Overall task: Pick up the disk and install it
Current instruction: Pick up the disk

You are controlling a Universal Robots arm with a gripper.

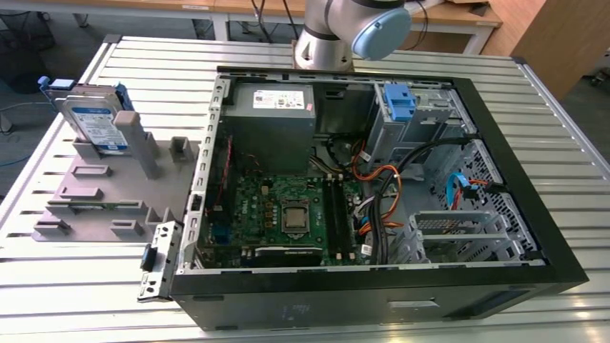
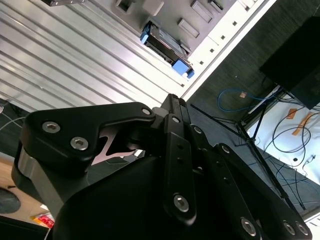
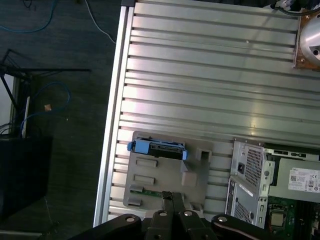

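Pickup has not begun: the end effector point(image 3: 172, 196), clenched and empty, hangs well above the disk point(image 3: 157, 149) standing in its holder point(image 3: 172, 176); grasping needs it opened.

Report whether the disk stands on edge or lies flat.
On edge: the silver hard drive in its blue plastic carrier stands in a slot of the grey fixture plate.

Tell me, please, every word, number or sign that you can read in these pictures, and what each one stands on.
No text can be read well enough to quote.
The disk: the print on its white-and-blue label is too small to read.
The grey power supply box: the print on its white label is too small to read in both the exterior and first wrist views.
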